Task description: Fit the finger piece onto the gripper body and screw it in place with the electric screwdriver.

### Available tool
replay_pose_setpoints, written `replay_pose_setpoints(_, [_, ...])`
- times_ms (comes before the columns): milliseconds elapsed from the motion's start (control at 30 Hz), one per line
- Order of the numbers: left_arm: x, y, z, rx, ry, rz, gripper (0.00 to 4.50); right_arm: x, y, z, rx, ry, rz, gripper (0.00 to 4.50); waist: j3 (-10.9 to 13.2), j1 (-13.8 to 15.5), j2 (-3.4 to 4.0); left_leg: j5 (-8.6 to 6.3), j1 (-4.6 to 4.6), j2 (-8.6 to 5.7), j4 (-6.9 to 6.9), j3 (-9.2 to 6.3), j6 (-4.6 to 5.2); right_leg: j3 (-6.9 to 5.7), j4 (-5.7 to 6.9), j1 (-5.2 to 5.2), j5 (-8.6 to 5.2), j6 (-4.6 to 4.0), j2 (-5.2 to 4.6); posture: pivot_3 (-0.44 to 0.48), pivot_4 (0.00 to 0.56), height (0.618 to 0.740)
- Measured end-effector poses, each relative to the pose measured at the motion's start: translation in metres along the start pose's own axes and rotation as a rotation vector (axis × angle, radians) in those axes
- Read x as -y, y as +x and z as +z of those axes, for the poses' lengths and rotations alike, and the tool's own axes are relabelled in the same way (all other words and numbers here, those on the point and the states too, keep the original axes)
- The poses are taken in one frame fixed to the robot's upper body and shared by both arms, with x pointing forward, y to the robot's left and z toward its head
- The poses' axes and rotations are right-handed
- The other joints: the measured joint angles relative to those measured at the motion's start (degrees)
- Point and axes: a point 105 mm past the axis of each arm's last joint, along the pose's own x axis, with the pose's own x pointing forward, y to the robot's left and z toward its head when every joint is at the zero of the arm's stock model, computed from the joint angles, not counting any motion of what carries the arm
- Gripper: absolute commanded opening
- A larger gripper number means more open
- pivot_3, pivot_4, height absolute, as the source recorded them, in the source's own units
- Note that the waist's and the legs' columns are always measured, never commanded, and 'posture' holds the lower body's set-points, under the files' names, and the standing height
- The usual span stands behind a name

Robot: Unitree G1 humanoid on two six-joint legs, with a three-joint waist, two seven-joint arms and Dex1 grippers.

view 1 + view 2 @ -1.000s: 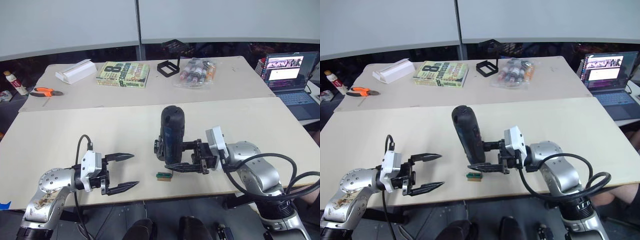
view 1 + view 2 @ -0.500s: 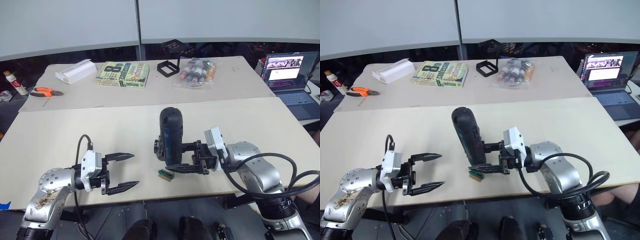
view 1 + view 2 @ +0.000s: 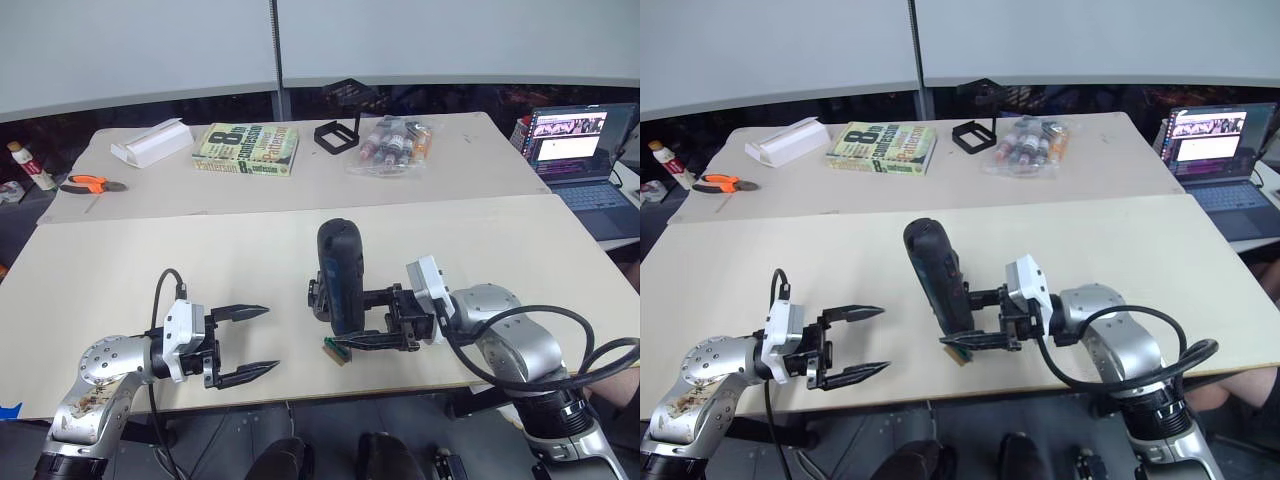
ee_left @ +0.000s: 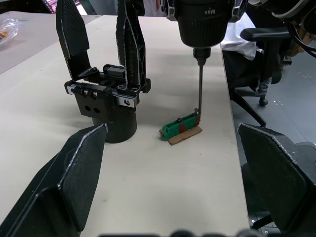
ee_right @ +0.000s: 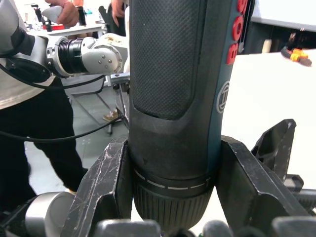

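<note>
Jaws first: our right gripper (image 3: pixel 372 318) is clamped on the electric screwdriver (image 3: pixel 341 272), one finger each side of its barrel, tool held upright with the bit pointing down. Our left gripper (image 3: pixel 252 343) hangs with its fingers spread wide, holding nothing.

Landmark is the gripper body (image 4: pixel 107 101), standing on the table (image 3: pixel 150 260):
- Screwdriver sits just beside the gripper body, on the side nearer the table's front edge.
- In the left wrist view the bit tip touches a small green block (image 4: pixel 181 125) on a scrap of card, just beside the gripper body. So the bit is not over the gripper body at all.
- Two black fingers rise from the top of the gripper body. We can't tell whether one of them is the finger piece already seated or whether the finger piece is somewhere else; no loose wedge is visible near the gripper body.
- Our left gripper is well apart from the gripper body, to our left.

Our read on progress: tool pickup is done, and the bit looks to be collecting or poking at something on the green block. Still left: driving the screw into the gripper body, plus seating the finger piece if it isn't already on.
</note>
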Motion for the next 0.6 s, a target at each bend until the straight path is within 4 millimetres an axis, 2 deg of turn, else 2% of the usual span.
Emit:
replay_pose_setpoints(267, [0.000, 0.000, 0.000, 0.000, 0.000, 0.001, 4.50, 0.000, -0.003, 0.002, -0.002, 0.041, 0.012, 1.93, 0.0, 0.0, 0.00, 0.00, 0.00, 0.00, 0.00, 0.00, 0.01, 0.00, -0.01, 0.00, 0.00, 0.00, 0.00, 0.000, 0.150, 0.740])
replay_pose_setpoints(500, [0.000, 0.000, 0.000, 0.000, 0.002, 0.000, 4.50, 0.006, -0.016, 0.025, 0.075, -0.009, -0.049, 1.93, 0.0, 0.0, 0.00, -0.01, 0.00, 0.00, 0.00, 0.00, 0.02, 0.00, -0.03, 0.02, 0.00, 0.00, -0.01, 0.000, 0.150, 0.740])
replay_pose_setpoints(600, [-0.002, 0.000, 0.000, 0.001, 0.002, 0.002, 4.50, 0.008, -0.017, 0.029, 0.093, -0.028, -0.071, 1.93, 0.0, 0.0, -0.01, -0.01, 0.00, 0.02, 0.00, 0.00, 0.01, 0.00, -0.01, 0.00, 0.00, 0.00, 0.00, 0.000, 0.150, 0.740])
